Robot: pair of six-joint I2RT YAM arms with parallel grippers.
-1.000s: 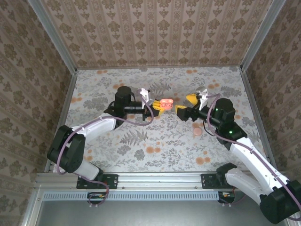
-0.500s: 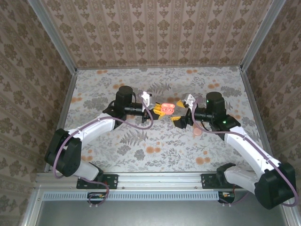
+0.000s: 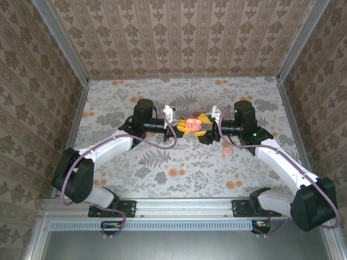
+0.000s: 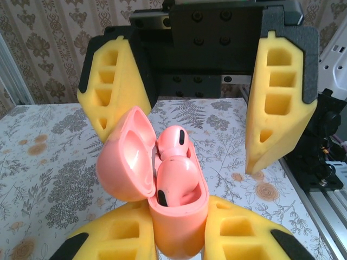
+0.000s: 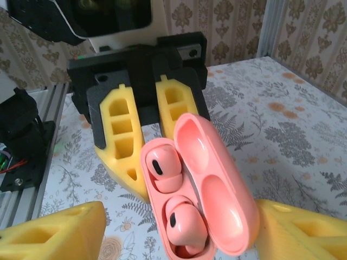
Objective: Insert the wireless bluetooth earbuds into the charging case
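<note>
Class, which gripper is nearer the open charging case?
Left. The left gripper has its jaws shut on the charging case at its base; the right gripper has its jaws open on either side of it, apart from it.

The middle of the table (image 3: 179, 162) was crowded: the left gripper (image 3: 183, 128) and right gripper (image 3: 204, 130) met tip to tip, the charging case (image 3: 191, 123) clamped in the left one. The right one's fingers (image 4: 279, 103) stood apart on either side of the case. The open lid (image 4: 127, 162) narrowed one gap; the other was wider. A pink disc (image 3: 227, 151) lay beside the right arm. Open tabletop ran in front and behind, with walls (image 3: 179, 38) on three sides.
</note>
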